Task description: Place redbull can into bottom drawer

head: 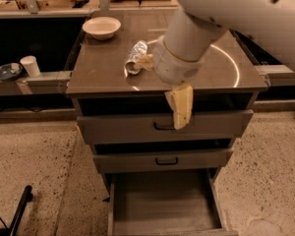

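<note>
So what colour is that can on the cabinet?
Redbull can: shiny mottled silver-grey, camera view; gripper hangs before the top drawer.

Arm (201, 28) is chunky, smooth off-white plastic, basically fat round tubes, with a thin tan seam ring near the wrist and one little dark dot up on the big upper shell. The gripper (180, 106) is pale creamy yellow, just past the front edge of the worktop (108, 80).

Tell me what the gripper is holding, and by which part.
Nothing, as far as shows: the gripper hangs at the cabinet's front edge, while the redbull can lies on its side on the cabinet top.
</note>
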{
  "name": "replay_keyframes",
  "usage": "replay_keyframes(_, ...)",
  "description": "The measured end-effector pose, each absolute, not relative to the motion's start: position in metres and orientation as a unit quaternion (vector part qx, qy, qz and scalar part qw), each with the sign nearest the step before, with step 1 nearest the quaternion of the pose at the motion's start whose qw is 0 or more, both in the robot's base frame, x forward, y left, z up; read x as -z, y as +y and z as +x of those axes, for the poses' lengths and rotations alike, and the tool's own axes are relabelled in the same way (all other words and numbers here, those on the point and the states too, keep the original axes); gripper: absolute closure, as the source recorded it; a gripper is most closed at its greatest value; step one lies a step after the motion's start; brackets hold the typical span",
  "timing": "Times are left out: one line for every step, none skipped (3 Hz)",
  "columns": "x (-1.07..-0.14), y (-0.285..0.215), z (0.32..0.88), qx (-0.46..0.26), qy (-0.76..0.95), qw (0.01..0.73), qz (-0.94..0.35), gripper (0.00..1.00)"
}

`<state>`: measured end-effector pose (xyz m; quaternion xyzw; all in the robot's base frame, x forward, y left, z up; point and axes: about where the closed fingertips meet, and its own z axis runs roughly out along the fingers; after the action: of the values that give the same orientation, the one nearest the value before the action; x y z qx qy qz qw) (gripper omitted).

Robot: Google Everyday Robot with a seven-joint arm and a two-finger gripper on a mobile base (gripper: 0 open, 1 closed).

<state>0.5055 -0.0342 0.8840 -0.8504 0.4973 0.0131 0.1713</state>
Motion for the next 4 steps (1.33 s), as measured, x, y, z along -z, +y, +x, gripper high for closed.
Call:
replay_keyframes(-0.88, -0.021, 0.549, 0.048, 0.39, 0.13, -0.91, 0.0)
replay_keyframes(-0.885, -0.011, 0.597, 0.096, 0.294, 0.097, -0.946, 0.0)
replay_keyframes(-0.897, -0.002, 0.648, 0.119, 0.217, 0.092, -0.964, 0.0)
replay_keyframes(-0.897, 0.003, 0.69, 0.127, 0.168, 0.081, -0.974, 0.0)
